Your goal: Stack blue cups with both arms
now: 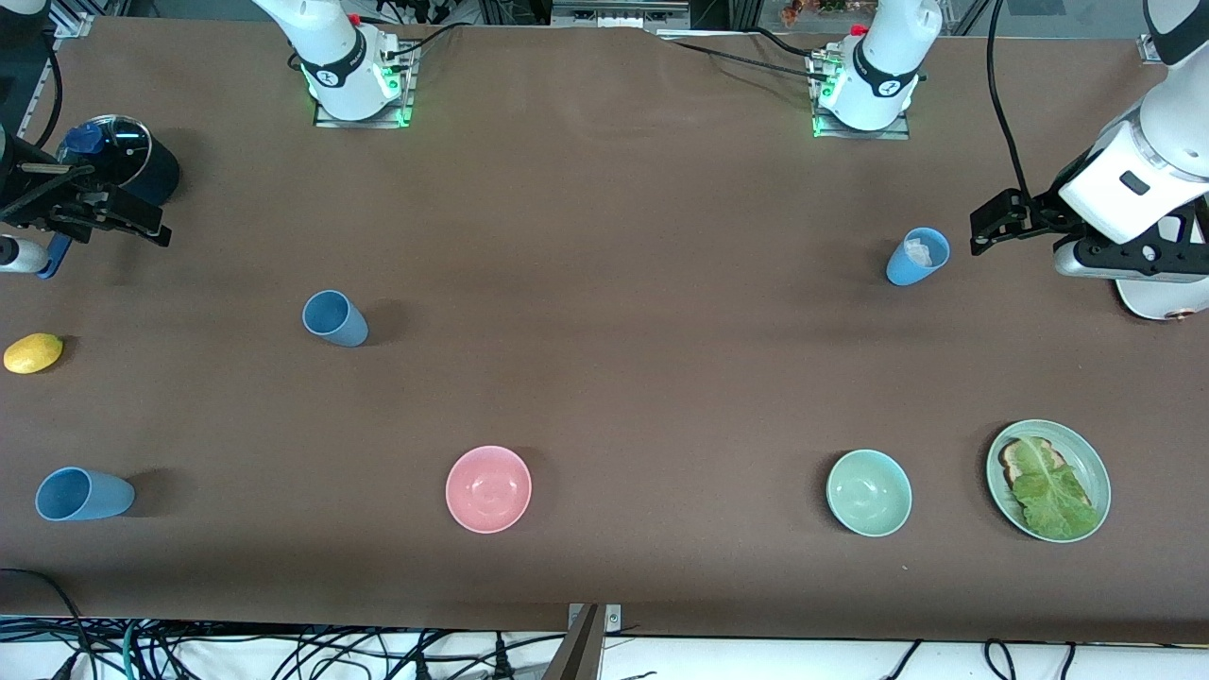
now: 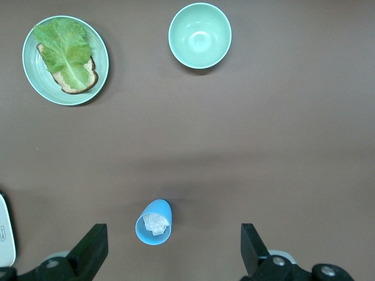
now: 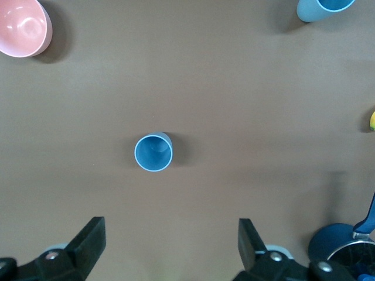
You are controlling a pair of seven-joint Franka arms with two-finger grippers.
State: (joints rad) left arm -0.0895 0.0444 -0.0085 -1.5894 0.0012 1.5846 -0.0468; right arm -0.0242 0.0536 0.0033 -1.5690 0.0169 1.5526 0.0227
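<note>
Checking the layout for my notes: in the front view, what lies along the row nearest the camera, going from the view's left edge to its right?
Blue cup → pink bowl → green bowl → green plate carrying bread topped with a lettuce leaf.

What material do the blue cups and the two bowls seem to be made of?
The three blue cups look like matte plastic: plain even colour, thin rims, dull sheen. The pink bowl and the green bowl look like smooth plastic or melamine, with soft highlights inside; glazed ceramic cannot be ruled out.
</note>
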